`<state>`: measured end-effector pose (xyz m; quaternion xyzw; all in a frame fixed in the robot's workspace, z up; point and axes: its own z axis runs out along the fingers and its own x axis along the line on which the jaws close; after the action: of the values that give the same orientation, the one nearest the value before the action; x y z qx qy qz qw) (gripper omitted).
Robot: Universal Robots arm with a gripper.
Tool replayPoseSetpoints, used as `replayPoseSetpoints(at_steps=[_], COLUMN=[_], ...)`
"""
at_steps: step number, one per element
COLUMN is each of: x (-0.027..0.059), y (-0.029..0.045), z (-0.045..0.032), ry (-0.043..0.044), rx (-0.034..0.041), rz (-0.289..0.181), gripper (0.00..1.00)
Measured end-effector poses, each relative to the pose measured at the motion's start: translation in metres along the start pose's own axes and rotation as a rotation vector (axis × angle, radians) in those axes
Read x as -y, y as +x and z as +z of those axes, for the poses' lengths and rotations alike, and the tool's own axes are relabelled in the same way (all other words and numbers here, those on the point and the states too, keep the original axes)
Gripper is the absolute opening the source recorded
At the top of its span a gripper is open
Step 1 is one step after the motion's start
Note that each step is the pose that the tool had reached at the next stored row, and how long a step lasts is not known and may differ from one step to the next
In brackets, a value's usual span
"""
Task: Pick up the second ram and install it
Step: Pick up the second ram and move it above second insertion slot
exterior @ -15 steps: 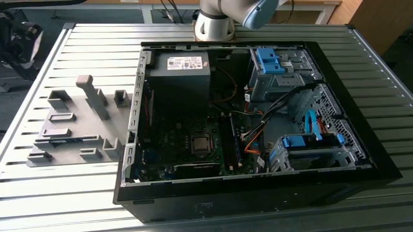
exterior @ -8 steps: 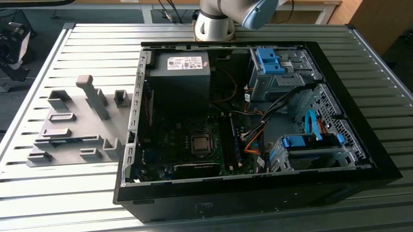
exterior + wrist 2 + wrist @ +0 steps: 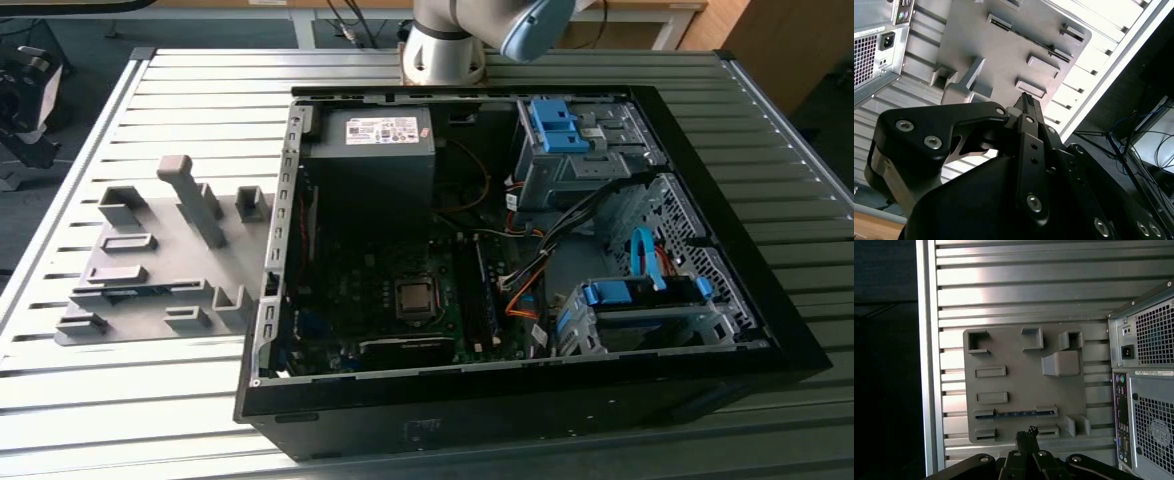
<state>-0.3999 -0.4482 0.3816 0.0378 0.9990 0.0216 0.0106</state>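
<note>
The second ram [image 3: 1016, 414] is a thin blue-green stick standing on edge in a slot of the grey fixture plate [image 3: 1019, 347]. In the exterior view the ram [image 3: 134, 291] is a bluish strip near the fixture's [image 3: 160, 255] front. My gripper [image 3: 1027, 432] hangs above the fixture, apart from the stick, with its dark fingertips pressed together and nothing between them. In the second wrist view the gripper [image 3: 1025, 100] points down at the fixture plate [image 3: 979, 40], and the ram [image 3: 1040, 45] runs between two slot blocks.
An open black computer case [image 3: 787, 330] lies on the slatted metal table [image 3: 200, 80], at the exterior view's right of the fixture; its rear panel [image 3: 1149, 390] borders the fixture. Upright grey blocks [image 3: 194, 200] rise from the fixture. The table edge [image 3: 926, 365] lies beyond the plate.
</note>
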Motion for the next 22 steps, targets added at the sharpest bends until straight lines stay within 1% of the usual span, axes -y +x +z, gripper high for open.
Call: replayPoseSetpoints(at_steps=[6,17,22], x=[0.0000,0.0000,0.0000], y=[0.0001,0.0001,0.0004], z=[0.0000,0.0006,0.0007], ry=[-0.0002,-0.0039,-0.0054], rx=[-0.0003,-0.0090,-0.0125], rz=[-0.006,-0.204,-0.282], gripper=[0.11,0.11,0.11])
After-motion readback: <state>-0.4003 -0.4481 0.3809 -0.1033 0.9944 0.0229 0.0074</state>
